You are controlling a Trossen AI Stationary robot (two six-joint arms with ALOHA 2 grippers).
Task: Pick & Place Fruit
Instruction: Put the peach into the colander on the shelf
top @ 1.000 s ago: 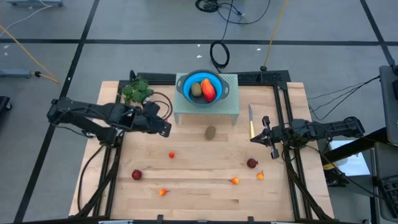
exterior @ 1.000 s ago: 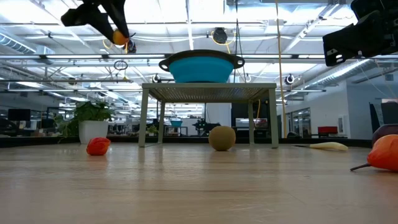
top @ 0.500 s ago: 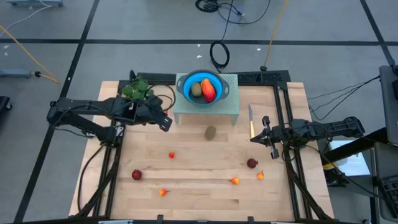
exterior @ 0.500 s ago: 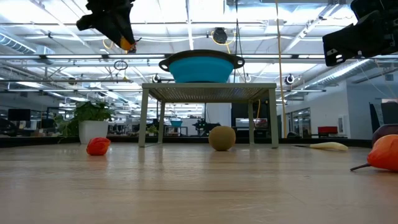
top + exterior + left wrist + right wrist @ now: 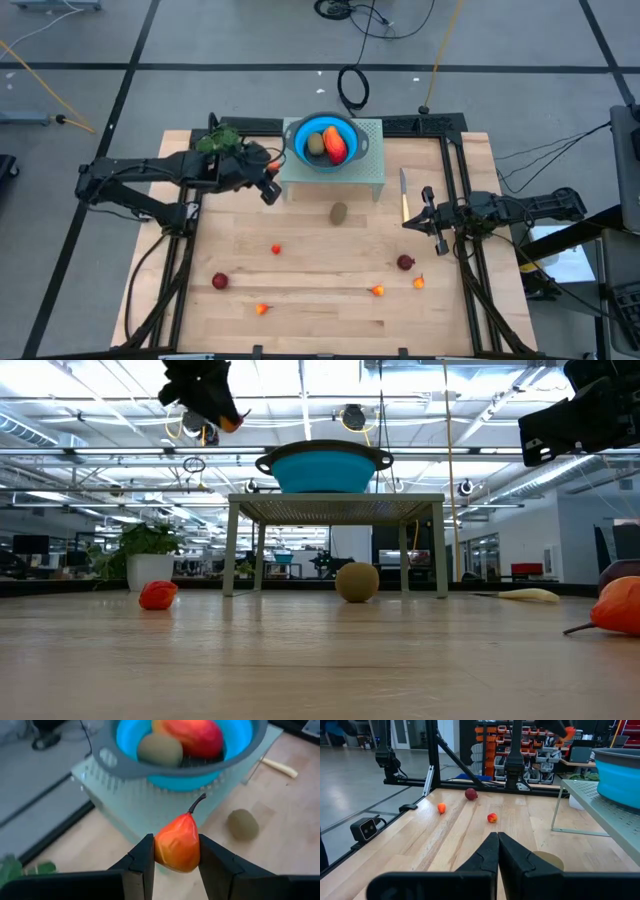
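On the wooden table [image 5: 330, 300], upper left, the left pincer [image 5: 176, 851] grips a small orange fruit [image 5: 178, 845] by its smooth, probably slippery sides; right pincer [image 5: 497, 851] closed, empty.

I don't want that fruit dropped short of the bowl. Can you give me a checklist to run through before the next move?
1. Left tool clamped on the small orange-red fruit: ok.
2. Fruit over the blue bowl: not ok, it hangs beside the stand, short of the rim.
3. Fruit higher than the rim: ok in the low view.
4. Room in the bowl: ok, beside the kiwi and the longer orange-red piece.
5. Right tool clear of the path: ok, shut at the table's right.
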